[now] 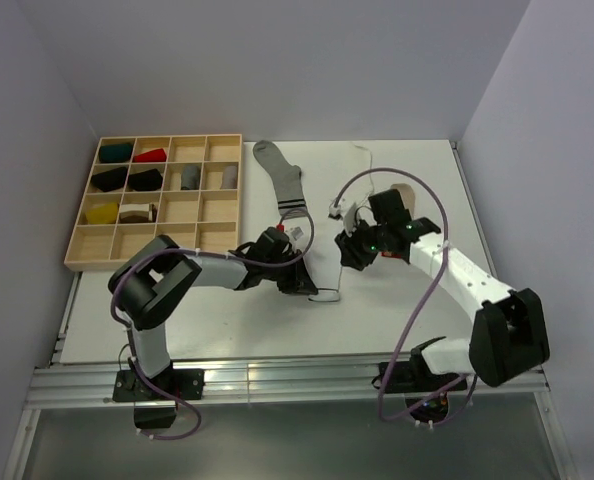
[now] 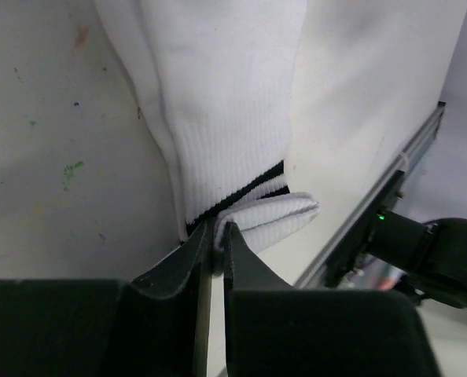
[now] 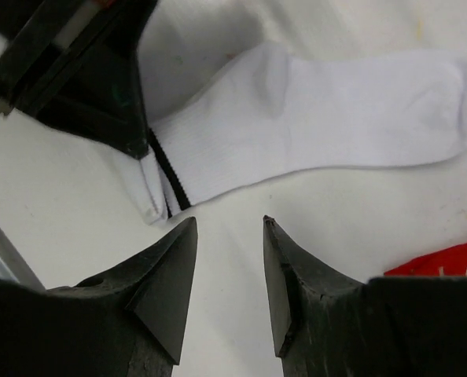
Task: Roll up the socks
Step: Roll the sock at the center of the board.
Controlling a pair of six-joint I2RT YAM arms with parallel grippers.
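A long white sock (image 2: 226, 118) with black stripes at its cuff lies flat on the white table. My left gripper (image 2: 216, 228) is shut on the folded cuff edge, low at the table's middle (image 1: 312, 288). In the right wrist view the same white sock (image 3: 320, 110) stretches to the right. My right gripper (image 3: 229, 224) hovers open just beside the cuff with nothing between its fingers; it sits right of the left one (image 1: 349, 252). A beige sock (image 1: 404, 192) pokes out behind the right arm. Its red patterned end (image 3: 446, 259) shows at the right wrist view's lower right.
A grey sock (image 1: 282, 185) with dark stripes lies at the back middle of the table. A wooden compartment tray (image 1: 217, 175) holding several rolled socks stands at the back left. The table's metal front rail (image 1: 277, 375) runs in front of the left gripper.
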